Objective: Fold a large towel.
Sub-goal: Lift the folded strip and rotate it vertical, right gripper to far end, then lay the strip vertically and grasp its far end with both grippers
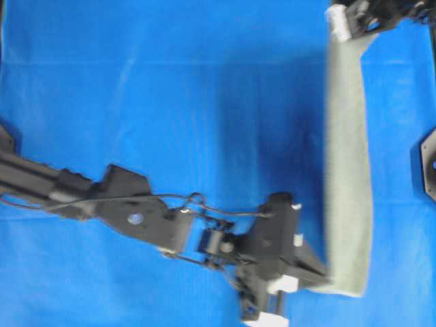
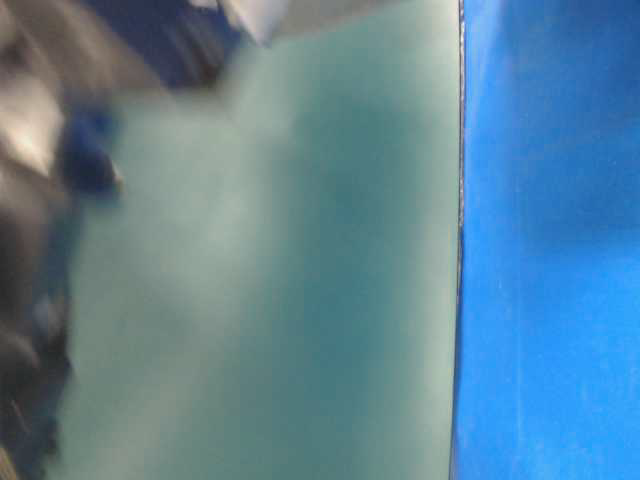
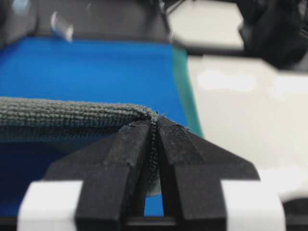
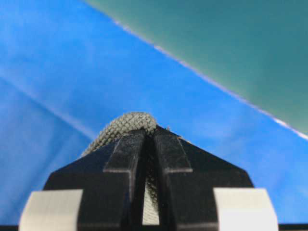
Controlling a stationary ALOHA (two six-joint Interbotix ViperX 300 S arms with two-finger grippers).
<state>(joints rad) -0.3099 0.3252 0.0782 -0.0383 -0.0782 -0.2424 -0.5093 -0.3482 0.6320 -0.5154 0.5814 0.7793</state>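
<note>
Your left gripper (image 3: 153, 144) is pinched tight on one corner of the towel (image 1: 347, 170) and your right gripper (image 4: 149, 144) is clamped on another, so the cloth hangs stretched between them as a long narrow strip over the right side of the bench (image 1: 170, 102). It looks lifted but not folded yet, so you probably have the folding and the laying down left. Count: one towel, two grippers.

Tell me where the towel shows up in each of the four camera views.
Overhead exterior: the towel hangs as a long strip at the right, top to bottom.
Table-level exterior: blurred; I cannot pick it out.
Left wrist: an edge from the left into the left gripper.
Right wrist: a small bunch above the right gripper.
Shared landmark: the blue table sheet.
</note>
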